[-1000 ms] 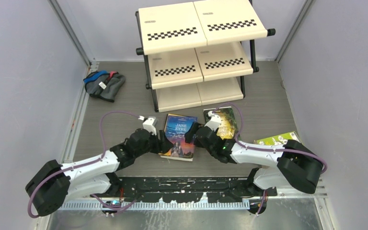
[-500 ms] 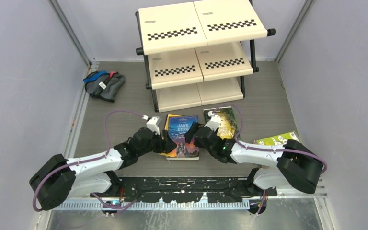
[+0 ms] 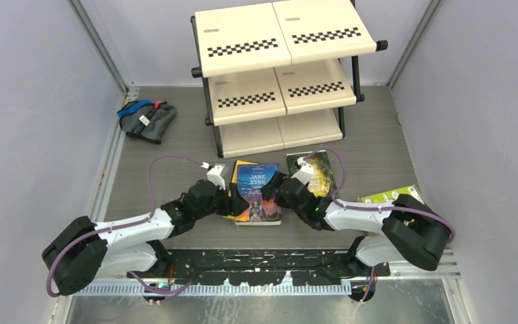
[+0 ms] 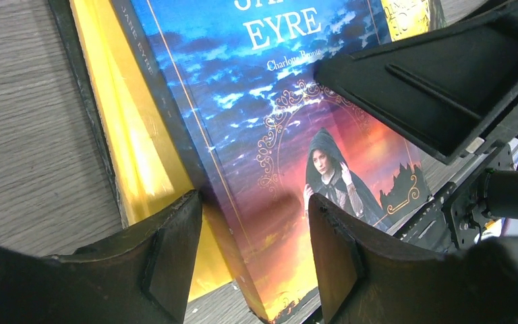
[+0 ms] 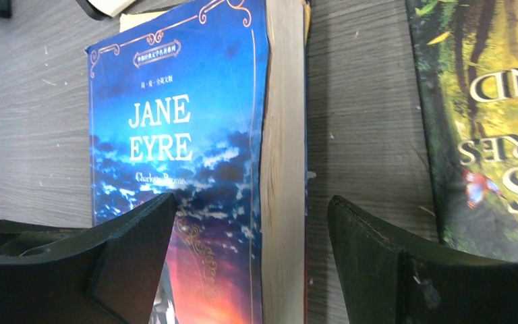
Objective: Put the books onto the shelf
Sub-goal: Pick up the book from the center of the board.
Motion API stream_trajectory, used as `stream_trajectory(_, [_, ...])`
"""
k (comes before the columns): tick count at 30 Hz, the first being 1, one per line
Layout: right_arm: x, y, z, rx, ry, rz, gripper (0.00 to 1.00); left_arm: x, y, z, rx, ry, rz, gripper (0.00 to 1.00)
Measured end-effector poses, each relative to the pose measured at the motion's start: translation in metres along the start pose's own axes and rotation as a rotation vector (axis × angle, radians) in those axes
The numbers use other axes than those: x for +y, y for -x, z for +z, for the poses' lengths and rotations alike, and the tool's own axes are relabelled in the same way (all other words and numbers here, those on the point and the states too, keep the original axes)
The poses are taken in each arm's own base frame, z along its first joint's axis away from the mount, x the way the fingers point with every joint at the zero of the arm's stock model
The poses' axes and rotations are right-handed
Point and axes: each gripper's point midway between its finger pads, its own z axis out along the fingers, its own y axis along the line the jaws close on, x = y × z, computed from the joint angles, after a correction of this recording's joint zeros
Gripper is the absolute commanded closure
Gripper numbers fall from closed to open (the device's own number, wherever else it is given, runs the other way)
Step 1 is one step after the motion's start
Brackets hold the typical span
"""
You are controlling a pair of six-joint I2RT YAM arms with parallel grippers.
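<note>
1. Jane Eyre (image 3: 260,192) lies on the table (image 3: 175,158) just in front of the shelf (image 3: 283,74), between the two grippers. In the top view, both wrists cover its side edges.
2. A yellow layer (image 4: 141,155) shows under its spine side, with a dark edge further out. This is another book, not its back cover.
3. The green-gold book (image 3: 318,174) lies flat to the right of it, with a strip of table between them. Its near end is hidden under the right wrist, and its title is cut off in the right wrist view.
4. Only a strip of the lime book (image 3: 384,196) shows behind the right arm.
5. The left gripper (image 4: 253,202) has its jaws fairly wide, straddling the spine edge. One finger is over the yellow and the other over the cover. No grip is visible.
6. The right gripper (image 5: 251,206) is at full spread, with the page edge between its fingers. One finger is over the cover and the other over bare table.
7. The shelf's bottom tier is mostly hidden under the middle one.
8. Count:
   - four books seen
   - one shelf, with three tiers of two boards each
   - one cloth bundle (image 3: 147,120), far left and well apart
</note>
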Motion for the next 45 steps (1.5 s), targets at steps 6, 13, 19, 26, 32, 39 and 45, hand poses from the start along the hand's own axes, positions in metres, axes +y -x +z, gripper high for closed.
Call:
stream_trajectory(6, [0.008,-0.001,0.013,0.012,0.056,0.061,0.12,-0.001,0.001,0.003,0.004,0.004,0.000,0.40])
stream_trajectory(13, [0.010,-0.006,0.020,0.031,0.126,0.145,0.15,-0.001,0.001,0.004,0.002,0.004,0.000,0.41])
stream_trajectory(19, [0.012,-0.006,0.021,0.028,0.173,0.191,0.30,0.000,0.003,0.005,-0.006,0.007,0.001,0.41])
stream_trajectory(26, [0.009,0.002,0.014,0.003,0.180,0.231,0.66,0.000,0.004,0.005,-0.009,0.009,0.001,0.40])
stream_trajectory(32, [0.013,0.010,-0.001,-0.001,0.186,0.240,0.90,-0.004,0.009,-0.002,-0.030,0.000,0.000,0.38])
stream_trajectory(39, [0.007,0.011,-0.011,0.012,0.153,0.213,0.99,-0.008,0.027,-0.016,-0.103,0.000,-0.002,0.36])
stream_trajectory(45, [0.004,0.022,-0.032,0.013,0.124,0.152,0.99,-0.001,0.047,-0.042,-0.202,0.054,-0.014,0.36])
